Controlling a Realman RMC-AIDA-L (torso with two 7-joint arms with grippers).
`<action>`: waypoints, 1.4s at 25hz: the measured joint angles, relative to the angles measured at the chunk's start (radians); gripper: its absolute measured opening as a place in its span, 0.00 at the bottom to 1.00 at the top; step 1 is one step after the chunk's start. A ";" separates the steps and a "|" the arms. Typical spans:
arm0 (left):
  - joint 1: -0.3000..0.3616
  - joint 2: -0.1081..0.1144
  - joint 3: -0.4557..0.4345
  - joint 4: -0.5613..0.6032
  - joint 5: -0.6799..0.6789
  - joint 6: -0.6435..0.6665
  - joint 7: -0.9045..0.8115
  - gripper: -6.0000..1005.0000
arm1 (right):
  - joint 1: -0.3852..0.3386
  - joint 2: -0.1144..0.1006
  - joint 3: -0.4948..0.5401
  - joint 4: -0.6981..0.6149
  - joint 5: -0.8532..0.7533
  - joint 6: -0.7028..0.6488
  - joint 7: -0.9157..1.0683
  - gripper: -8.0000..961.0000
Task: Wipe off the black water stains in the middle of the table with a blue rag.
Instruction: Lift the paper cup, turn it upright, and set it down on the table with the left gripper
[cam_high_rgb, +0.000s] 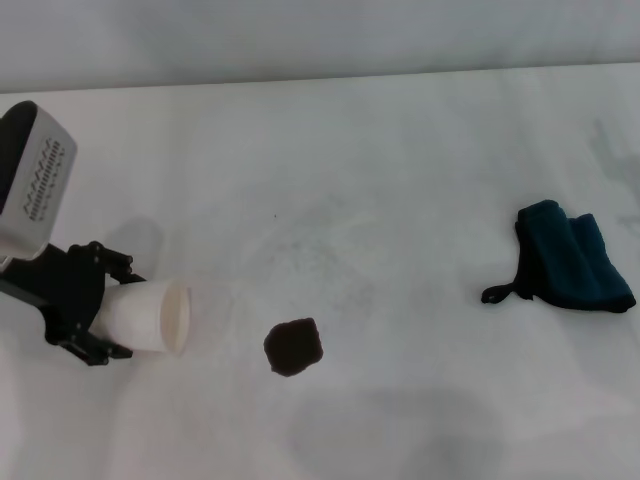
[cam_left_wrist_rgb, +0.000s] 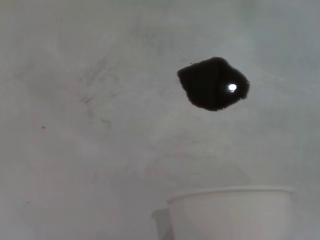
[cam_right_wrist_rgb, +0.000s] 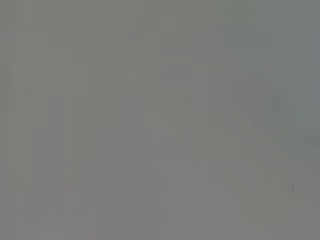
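Head view: left pincer (cam_high_rgb: 100, 318) grips unlabelled white cup (cam_high_rgb: 150, 316) beside black water stains (cam_high_rgb: 293, 346).

The left gripper (cam_high_rgb: 100, 310) holds a white cup (cam_high_rgb: 150, 316) on its side, the stain (cam_high_rgb: 293, 346) near its mouth, the rag (cam_high_rgb: 570, 270) well apart on the table (cam_high_rgb: 380, 160).

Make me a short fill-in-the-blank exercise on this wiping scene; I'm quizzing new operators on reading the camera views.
1. The left gripper holds a white ____ lying on its side.
2. The blue rag lies on the robot's ____ side of the table.
3. The black water stains lie between the cup and the ____.
4. The rag is ____ the stain, not touching it.

Missing words: cup; right; rag; apart from
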 joint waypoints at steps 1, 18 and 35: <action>0.002 0.000 0.000 0.002 -0.007 -0.003 -0.006 0.83 | 0.000 0.000 0.000 0.000 0.000 0.000 0.000 0.82; 0.113 0.000 0.000 0.017 -0.616 0.051 -0.081 0.69 | -0.032 -0.008 -0.024 -0.066 -0.019 0.010 0.020 0.82; 0.534 0.003 -0.001 0.446 -1.060 -0.123 0.065 0.58 | -0.087 -0.017 -0.216 -0.258 -0.040 -0.088 0.092 0.82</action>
